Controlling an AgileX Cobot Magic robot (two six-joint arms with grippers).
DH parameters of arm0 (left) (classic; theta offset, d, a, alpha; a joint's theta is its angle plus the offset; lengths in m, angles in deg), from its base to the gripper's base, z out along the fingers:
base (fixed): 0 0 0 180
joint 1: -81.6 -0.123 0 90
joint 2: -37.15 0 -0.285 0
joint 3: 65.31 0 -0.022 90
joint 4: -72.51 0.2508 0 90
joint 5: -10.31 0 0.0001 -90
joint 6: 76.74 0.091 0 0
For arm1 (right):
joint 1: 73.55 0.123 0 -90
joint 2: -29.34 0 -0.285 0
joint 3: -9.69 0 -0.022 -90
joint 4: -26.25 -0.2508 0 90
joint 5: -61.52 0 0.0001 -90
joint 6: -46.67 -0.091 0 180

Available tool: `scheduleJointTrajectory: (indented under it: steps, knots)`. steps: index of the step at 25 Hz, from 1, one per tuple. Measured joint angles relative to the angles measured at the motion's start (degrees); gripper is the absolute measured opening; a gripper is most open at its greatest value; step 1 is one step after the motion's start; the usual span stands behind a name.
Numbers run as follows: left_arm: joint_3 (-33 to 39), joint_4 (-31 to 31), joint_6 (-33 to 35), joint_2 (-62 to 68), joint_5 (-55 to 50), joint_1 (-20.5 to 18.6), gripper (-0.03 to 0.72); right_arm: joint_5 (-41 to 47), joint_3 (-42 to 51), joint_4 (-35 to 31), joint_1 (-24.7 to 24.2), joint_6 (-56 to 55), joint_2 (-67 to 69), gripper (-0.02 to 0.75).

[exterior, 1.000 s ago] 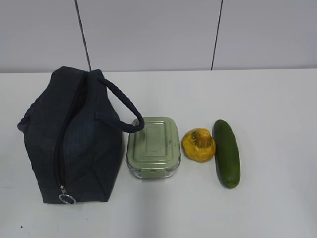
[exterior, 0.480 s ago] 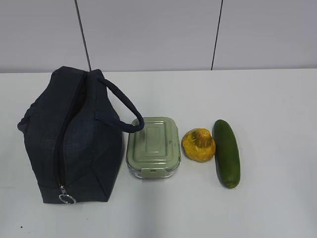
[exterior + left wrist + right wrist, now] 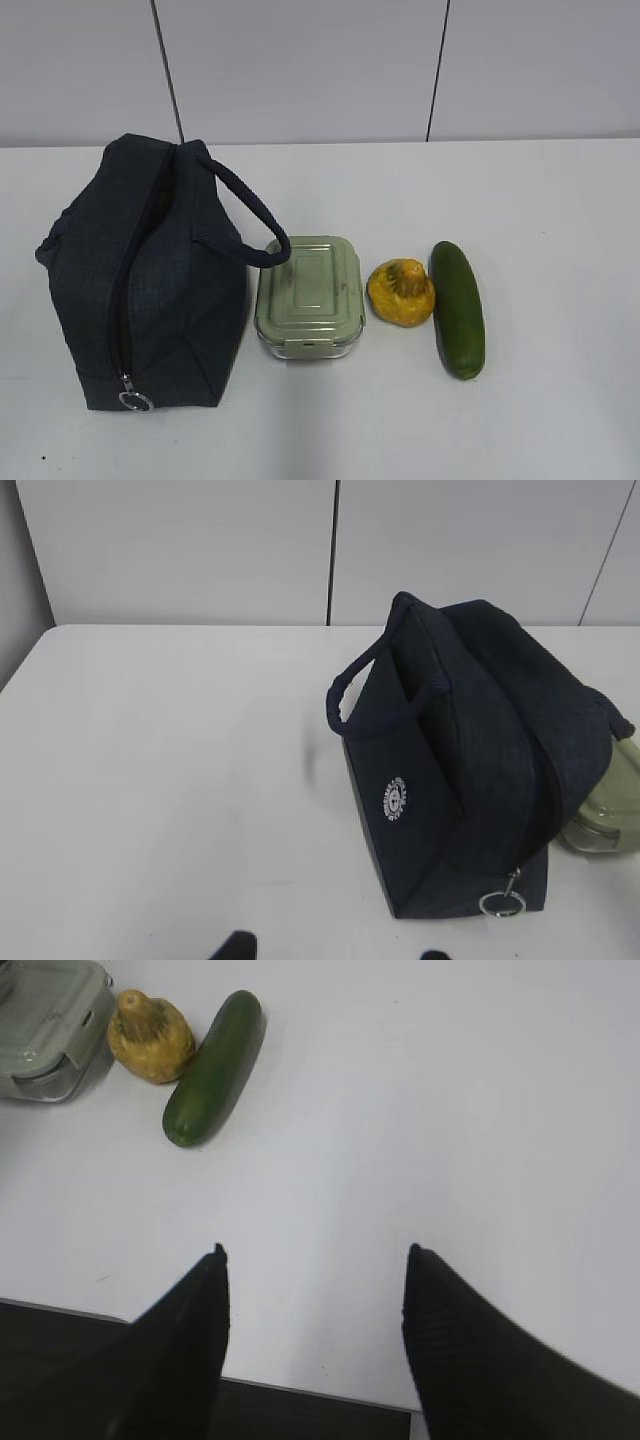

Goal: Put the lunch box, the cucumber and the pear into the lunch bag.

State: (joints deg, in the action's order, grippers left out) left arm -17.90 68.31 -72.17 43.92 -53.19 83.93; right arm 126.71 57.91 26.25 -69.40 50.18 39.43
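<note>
exterior view shows the zipped lunch bag (image 3: pixel 150 280), lunch box (image 3: pixel 309 296), pear (image 3: pixel 401 292) and cucumber (image 3: pixel 458 308) lined up; wrist views show my right gripper (image 3: pixel 315 1252) and left gripper (image 3: pixel 335 946) both part open, empty.

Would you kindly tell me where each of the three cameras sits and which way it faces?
Exterior view: looks down at a slant at the lunch bag, lunch box, pear and cucumber; no arm shows.
Left wrist view: low over the table's near edge, facing the bag; the left gripper shows only its fingertips.
Right wrist view: above the near edge, facing the cucumber and pear; the right gripper stands open.
All three views show the lunch box.
</note>
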Motion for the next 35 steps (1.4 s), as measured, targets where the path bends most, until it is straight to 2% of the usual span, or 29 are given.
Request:
scheduleJointTrajectory:
  steps: [9, 21, 29, 35]
  knots:
    - [0.00, 0.00, 0.00, 0.00, 0.00, 0.00, 0.309, -4.75, -7.23, -1.35, 0.00, 1.77, 20.40, 0.512]
    - [0.00, 0.00, 0.00, 0.00, 0.00, 0.00, 0.309, -7.71, -22.55, -1.97, 0.00, 2.04, 48.27, 0.517]
    - [0.00, 0.00, 0.00, 0.00, 0.00, 0.00, 0.309, -8.21, -30.53, -9.39, 0.00, 2.75, 64.99, 0.517]
    - [0.00, 0.00, 0.00, 0.00, 0.00, 0.00, 0.309, -10.11, -33.35, -11.83, 0.00, 3.09, 76.42, 0.519]
